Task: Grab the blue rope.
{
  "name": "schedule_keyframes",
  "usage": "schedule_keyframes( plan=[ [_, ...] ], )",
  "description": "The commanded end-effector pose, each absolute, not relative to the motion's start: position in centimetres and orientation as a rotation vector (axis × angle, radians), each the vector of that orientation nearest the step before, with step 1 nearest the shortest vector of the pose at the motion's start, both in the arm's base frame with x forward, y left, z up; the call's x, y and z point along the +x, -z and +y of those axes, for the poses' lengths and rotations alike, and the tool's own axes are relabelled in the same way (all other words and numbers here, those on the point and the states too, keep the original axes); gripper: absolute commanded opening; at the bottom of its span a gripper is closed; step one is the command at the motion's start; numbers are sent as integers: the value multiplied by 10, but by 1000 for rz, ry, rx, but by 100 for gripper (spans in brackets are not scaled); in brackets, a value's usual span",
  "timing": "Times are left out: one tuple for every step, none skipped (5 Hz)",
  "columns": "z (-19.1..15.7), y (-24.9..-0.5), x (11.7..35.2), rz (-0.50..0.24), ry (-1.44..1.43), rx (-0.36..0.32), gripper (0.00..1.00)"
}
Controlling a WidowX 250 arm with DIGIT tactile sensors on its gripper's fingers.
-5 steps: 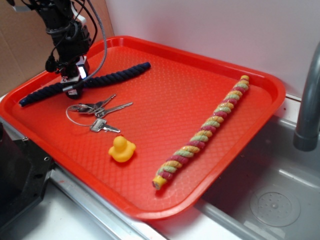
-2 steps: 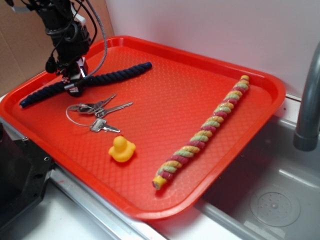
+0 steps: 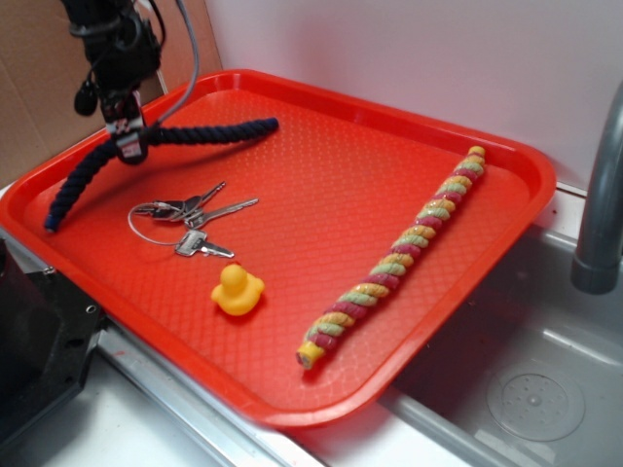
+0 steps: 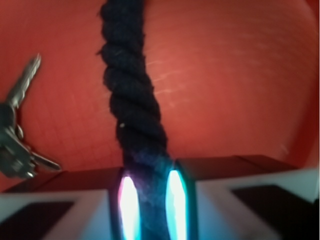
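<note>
The blue rope (image 3: 209,131) is dark navy and twisted. My gripper (image 3: 129,148) is shut on its middle at the back left of the red tray (image 3: 389,195) and holds it raised. Both ends droop: the left end (image 3: 68,199) hangs down to the tray, the right end reaches toward the tray's back. In the wrist view the rope (image 4: 131,95) runs up from between my glowing fingers (image 4: 176,202), pinched tight, with my gripper (image 4: 149,205) closed around it.
A bunch of keys (image 3: 185,219) on a wire ring lies just below the rope; it also shows in the wrist view (image 4: 15,135). A yellow rubber duck (image 3: 237,290) and a multicoloured rope (image 3: 399,258) lie on the tray. A sink (image 3: 526,389) and faucet (image 3: 599,195) are at right.
My gripper has risen with the rope's middle in it. The rope has left the tray at its centre and bent into an arch, its ends dragging inward.
</note>
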State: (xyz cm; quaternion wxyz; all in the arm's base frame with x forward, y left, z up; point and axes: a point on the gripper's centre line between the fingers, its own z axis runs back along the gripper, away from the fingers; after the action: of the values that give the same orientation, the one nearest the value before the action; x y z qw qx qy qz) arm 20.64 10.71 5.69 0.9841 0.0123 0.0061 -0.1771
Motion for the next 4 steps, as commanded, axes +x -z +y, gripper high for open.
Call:
schedule_keyframes(
  plan=[
    [59,-128,222,-14,27,34,0],
    [36,-163,215,-43,-34,17,0],
    [17,-184,216,-37,-35,-6,0],
    [-2,-199,209,-72,-65,28,0]
  ],
)
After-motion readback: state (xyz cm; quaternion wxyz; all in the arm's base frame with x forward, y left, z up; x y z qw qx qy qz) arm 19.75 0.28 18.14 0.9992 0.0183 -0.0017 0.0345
